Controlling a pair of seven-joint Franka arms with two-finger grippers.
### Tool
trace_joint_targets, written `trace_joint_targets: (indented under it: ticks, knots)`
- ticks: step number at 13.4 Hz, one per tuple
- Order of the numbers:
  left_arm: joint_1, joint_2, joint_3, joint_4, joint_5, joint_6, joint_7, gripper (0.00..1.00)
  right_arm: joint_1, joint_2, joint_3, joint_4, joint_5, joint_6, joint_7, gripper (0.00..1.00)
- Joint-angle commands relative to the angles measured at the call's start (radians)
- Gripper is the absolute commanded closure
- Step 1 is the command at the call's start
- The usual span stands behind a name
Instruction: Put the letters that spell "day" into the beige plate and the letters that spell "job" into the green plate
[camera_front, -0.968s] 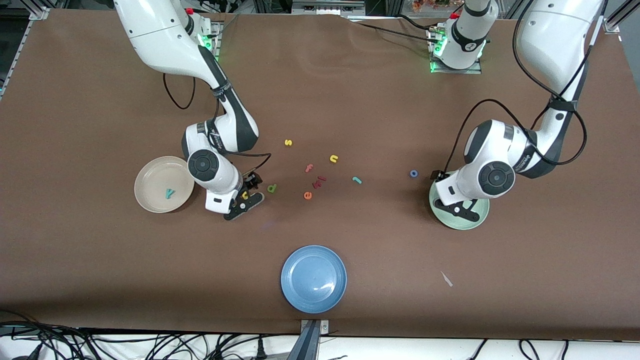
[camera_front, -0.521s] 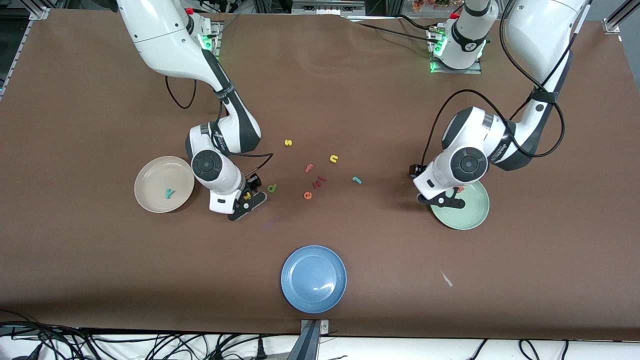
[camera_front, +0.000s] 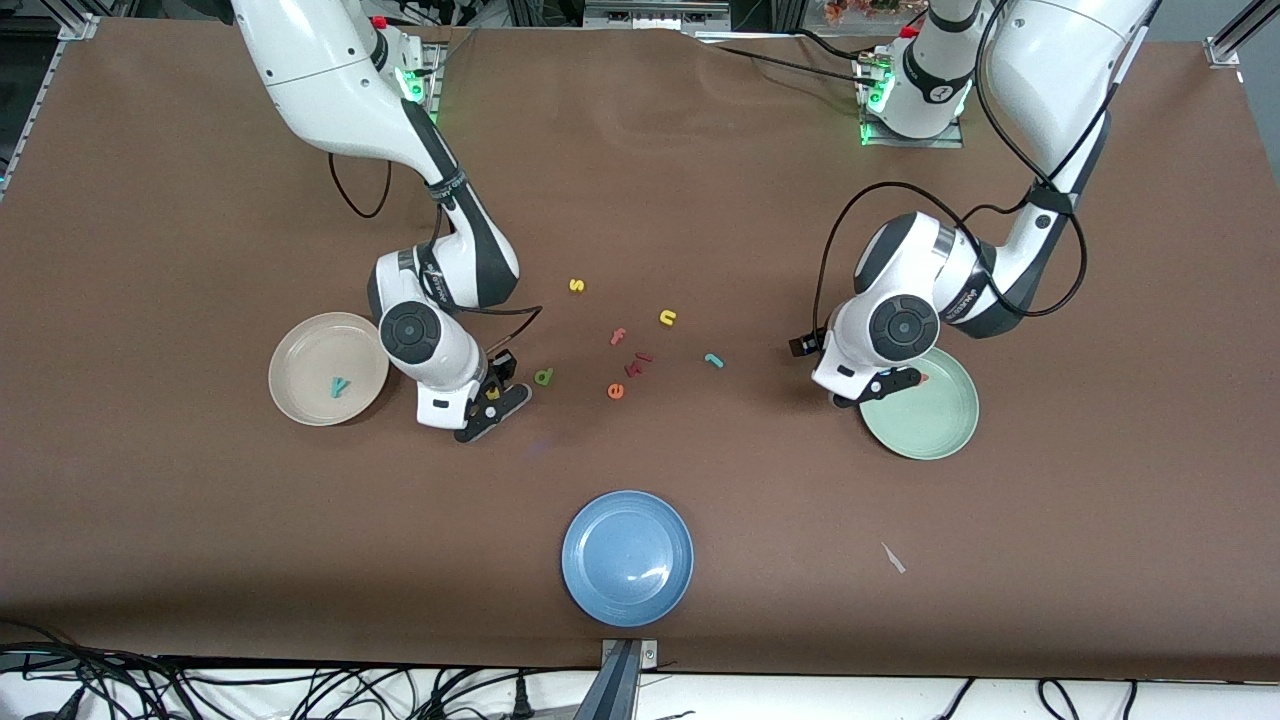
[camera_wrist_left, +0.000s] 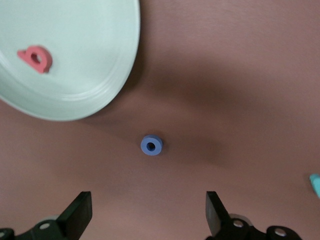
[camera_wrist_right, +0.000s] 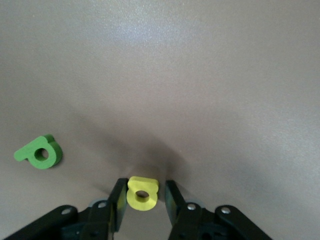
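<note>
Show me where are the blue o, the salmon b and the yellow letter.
blue o (camera_wrist_left: 151, 145), left wrist view, on its ring.
salmon b (camera_wrist_left: 36, 58), left wrist view, on its body.
yellow letter (camera_wrist_right: 142, 193), right wrist view, on its round body.

In the front view the blue o is hidden under the left arm's wrist, and the salmon-red b shows only as a sliver past it. The left gripper is cut off at the wrist picture's edge. A teal letter off to one side of that gripper is clipped too, unreadable.
</note>
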Motion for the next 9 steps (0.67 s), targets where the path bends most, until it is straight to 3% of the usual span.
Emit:
trace_joint_targets:
  ticks: [1,5,9]
  knots:
    - [0.026,0.025,0.005,0.001,-0.098,0.011,-0.164,0.00,-0.004,0.012,0.003,0.006,0.007,-0.005,-0.006,0.81]
    - [0.029,0.053,0.011,-0.013,-0.114,0.052,-0.399,0.00,-0.007,0.004,-0.003,0.022,0.013,-0.037,-0.011,0.95]
    - [0.011,0.038,0.013,-0.099,-0.079,0.180,-0.606,0.05,-0.111,-0.038,-0.018,0.074,0.012,-0.238,-0.067,0.95]
